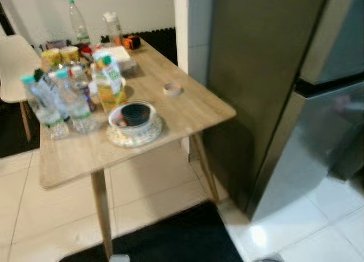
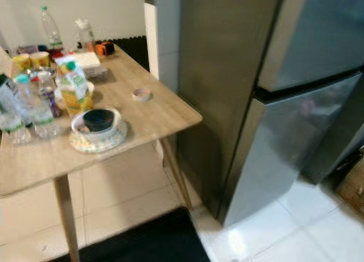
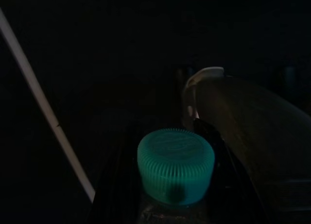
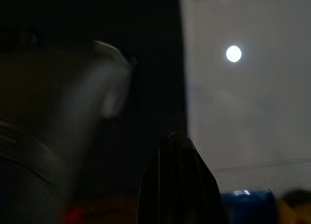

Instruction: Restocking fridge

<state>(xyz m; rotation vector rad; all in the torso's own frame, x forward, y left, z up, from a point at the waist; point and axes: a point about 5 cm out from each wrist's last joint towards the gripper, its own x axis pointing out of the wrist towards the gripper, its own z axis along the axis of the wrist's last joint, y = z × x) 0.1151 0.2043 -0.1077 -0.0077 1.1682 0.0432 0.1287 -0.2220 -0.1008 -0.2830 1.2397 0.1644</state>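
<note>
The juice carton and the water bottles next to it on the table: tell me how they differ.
The juice carton is opaque, boxy, yellow and green; the water bottles are clear and round. The carton stands nearer the table's middle, just behind the bowl; the bottles cluster toward its left edge. The carton's cap is green, the bottles' caps lighter teal. Both stand upright and capped.

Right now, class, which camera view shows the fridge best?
The right eye view: the fridge shows its side, both closed doors and its base there. The left eye view crops its right part.
</note>
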